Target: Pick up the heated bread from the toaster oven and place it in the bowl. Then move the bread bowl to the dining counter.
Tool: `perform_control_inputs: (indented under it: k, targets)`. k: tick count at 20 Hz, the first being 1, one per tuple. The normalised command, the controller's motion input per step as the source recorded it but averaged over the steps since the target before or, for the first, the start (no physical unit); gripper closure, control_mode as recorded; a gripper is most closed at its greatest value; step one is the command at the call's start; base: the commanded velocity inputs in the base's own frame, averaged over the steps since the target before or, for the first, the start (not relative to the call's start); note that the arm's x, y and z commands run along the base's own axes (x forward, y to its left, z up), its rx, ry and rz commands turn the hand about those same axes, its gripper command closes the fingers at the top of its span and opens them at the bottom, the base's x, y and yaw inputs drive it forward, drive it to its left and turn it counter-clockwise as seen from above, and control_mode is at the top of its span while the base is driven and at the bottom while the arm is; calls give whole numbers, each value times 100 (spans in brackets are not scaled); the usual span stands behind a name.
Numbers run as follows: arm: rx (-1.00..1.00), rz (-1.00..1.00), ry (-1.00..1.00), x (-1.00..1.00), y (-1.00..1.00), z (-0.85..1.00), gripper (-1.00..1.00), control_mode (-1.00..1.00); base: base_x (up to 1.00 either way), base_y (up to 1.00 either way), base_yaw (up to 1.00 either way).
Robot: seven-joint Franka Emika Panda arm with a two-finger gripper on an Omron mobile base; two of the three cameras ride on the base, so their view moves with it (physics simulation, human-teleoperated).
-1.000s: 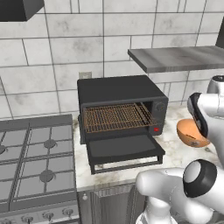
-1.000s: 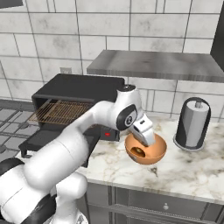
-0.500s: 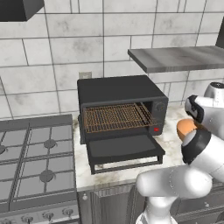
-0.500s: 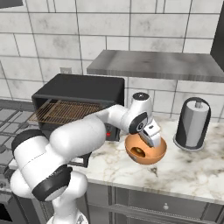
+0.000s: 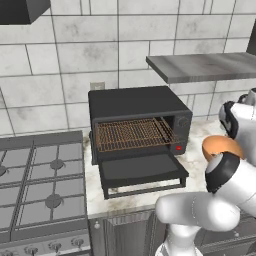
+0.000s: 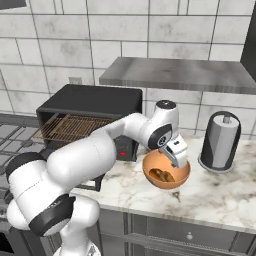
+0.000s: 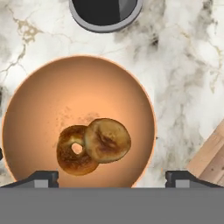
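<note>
A home kitchen: gas stove [image 5: 40,185], toaster oven [image 5: 137,125], marble counter [image 6: 220,192] (tiled wall behind).

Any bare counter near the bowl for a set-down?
Bare marble in front of the bowl and grey canister, toward the counter edge. Crowded to the bowl's left: the toaster oven with its door dropped open.

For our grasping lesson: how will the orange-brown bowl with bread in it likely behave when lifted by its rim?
The bowl looks glossy and rigid, so it may slip between the jaws. A grip on one side of the rim would probably tilt it. The bread lies loose and off-centre, so it could slide.
</note>
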Motion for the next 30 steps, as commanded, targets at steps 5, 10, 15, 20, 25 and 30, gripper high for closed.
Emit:
perform_control_inputs:
  k: [5, 10, 15, 20, 25, 30]
  targets:
    - [5, -5, 0, -74, -2, -10, -100, -100, 0, 0, 0]
    - [17, -9, 0, 5, -27, -39, -100, -100, 0, 0, 0]
    - [9, -3, 0, 66, -31, -25, -100, -100, 0, 0, 0]
    - [1, 0, 0, 32, -47, -33, -100, -100, 0, 0, 0]
    - [0, 1, 0, 3, -18, -21, -100, -100, 0, 0, 0]
    - [3, 1, 0, 25, 0, -40, -100, -100, 0, 0, 0]
